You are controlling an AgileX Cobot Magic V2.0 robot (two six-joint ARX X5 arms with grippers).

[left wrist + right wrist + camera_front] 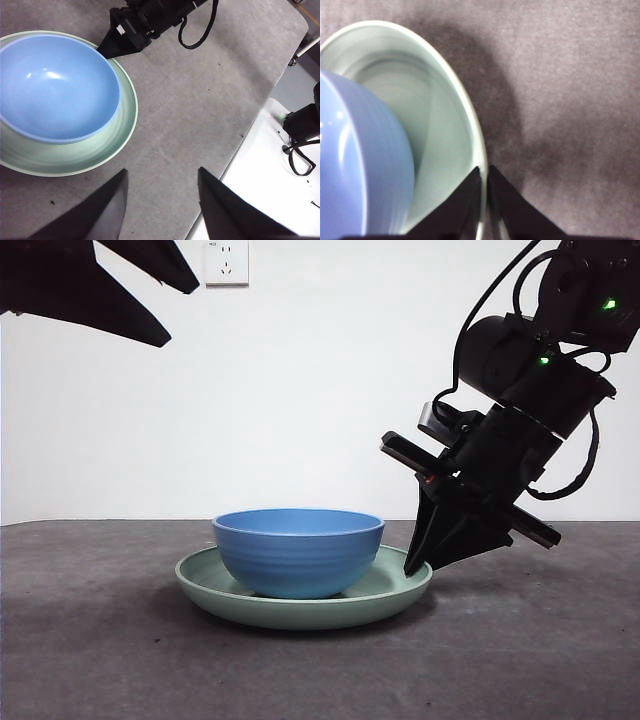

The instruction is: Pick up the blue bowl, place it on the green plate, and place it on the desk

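Observation:
The blue bowl (pixel 298 550) (pixel 55 87) (pixel 355 165) sits upright inside the green plate (pixel 300 612) (pixel 75 157) (pixel 445 130), which lies flat on the desk (pixel 530 660). My right gripper (pixel 415 565) (pixel 105 49) (pixel 484 172) reaches down at the plate's right edge, and its jaws are pinched on the rim, one inside and one outside. High above the desk at the left, my left gripper (pixel 180 312) (pixel 162 175) hangs open and holds nothing.
A wall socket (pixel 226 262) is on the white wall behind. In the left wrist view the desk's rounded edge gives way to a white surface (pixel 280 165) with black cables (pixel 300 150).

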